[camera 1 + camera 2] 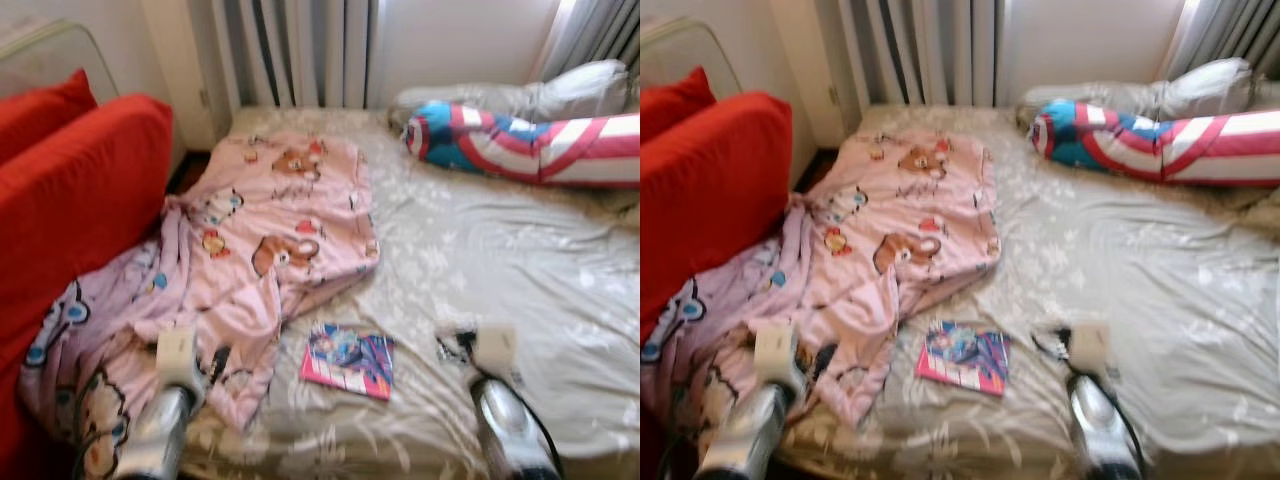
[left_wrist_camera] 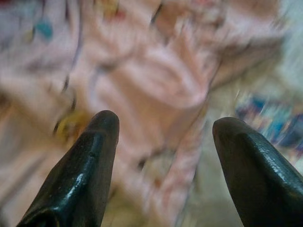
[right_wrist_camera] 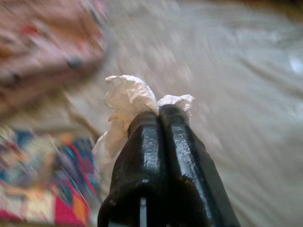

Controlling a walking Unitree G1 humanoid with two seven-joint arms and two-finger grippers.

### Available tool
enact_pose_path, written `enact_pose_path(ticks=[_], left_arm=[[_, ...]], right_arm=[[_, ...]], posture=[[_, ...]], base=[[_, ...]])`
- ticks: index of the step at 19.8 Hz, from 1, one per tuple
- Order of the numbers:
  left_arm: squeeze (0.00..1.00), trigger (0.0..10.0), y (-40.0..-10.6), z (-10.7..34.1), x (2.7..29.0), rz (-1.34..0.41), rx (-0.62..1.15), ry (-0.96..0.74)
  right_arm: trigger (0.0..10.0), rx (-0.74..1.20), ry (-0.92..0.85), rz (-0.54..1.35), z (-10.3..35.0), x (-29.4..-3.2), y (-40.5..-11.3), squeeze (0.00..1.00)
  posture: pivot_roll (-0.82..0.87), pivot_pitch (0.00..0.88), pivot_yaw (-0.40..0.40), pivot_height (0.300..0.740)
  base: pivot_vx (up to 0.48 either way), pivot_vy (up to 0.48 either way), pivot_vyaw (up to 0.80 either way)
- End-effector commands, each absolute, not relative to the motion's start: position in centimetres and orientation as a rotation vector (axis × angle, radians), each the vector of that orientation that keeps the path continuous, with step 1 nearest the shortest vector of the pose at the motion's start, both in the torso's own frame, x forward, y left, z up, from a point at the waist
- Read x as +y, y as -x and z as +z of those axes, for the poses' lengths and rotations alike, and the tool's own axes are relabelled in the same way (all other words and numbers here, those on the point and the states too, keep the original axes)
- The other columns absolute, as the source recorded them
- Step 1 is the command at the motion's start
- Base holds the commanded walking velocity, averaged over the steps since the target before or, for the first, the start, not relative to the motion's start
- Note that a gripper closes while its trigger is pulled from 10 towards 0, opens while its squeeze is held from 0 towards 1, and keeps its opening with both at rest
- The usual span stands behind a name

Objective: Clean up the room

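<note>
Crumpled white tissue (image 3: 127, 97), matt and papery, is pinched in the glossy black right hand (image 3: 158, 116). Soft pink cloth of a blanket (image 2: 156, 80) is seen beyond the shiny left hand (image 2: 163, 127).

Bedroom: a wide bed under striped curtains

The bed (image 1: 480, 250), in grey floral sheeting, stretches ahead of the right gripper (image 3: 158, 111); grey-and-white curtains (image 1: 290, 50) hang beyond it against a pale wall (image 1: 450, 40), and a red sofa (image 1: 70, 210) stands off to the left gripper's (image 2: 161, 127) outer side.

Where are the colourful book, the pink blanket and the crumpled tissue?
colourful book (image 1: 348, 361), left eye view, cover centre.
pink blanket (image 1: 285, 215), left eye view, middle of cloth.
crumpled tissue (image 3: 127, 97), right wrist view, upper bulge.
</note>
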State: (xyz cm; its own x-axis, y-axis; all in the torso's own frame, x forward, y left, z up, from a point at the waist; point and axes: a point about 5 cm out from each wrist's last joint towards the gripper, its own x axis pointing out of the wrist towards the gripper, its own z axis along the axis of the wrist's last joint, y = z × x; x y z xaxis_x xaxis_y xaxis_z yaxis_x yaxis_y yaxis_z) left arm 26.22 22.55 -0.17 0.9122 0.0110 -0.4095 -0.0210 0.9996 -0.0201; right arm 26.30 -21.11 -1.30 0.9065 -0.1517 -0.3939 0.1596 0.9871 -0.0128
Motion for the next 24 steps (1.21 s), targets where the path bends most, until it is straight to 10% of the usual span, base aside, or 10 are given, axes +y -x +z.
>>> enact_pose_path(ticks=[1, 9, 24], left_arm=[[0.00, 10.0, -25.1, -1.4, 23.0, 0.015, 0.496, -0.008], [0.00, 10.0, -20.2, -6.2, 22.5, 0.021, 0.787, -0.014], [0.00, 10.0, -18.7, -7.2, 22.6, 0.035, 0.843, -0.007]], right_arm=[[10.0, 0.457, -0.023, -0.179, -2.3, -21.6, -25.1, 0.00], [10.0, 0.813, 0.002, -0.151, -7.4, -21.2, -18.7, 0.00], [10.0, 0.866, -0.025, -0.142, -8.2, -20.1, -17.7, 0.00]], posture=[[0.02, 0.000, 0.007, 0.740], [0.00, 0.000, 0.024, 0.740], [0.01, 0.047, 0.026, 0.740]], base=[[0.000, 0.000, 0.00], [0.000, 0.000, 0.00], [0.000, 0.000, 0.00]])
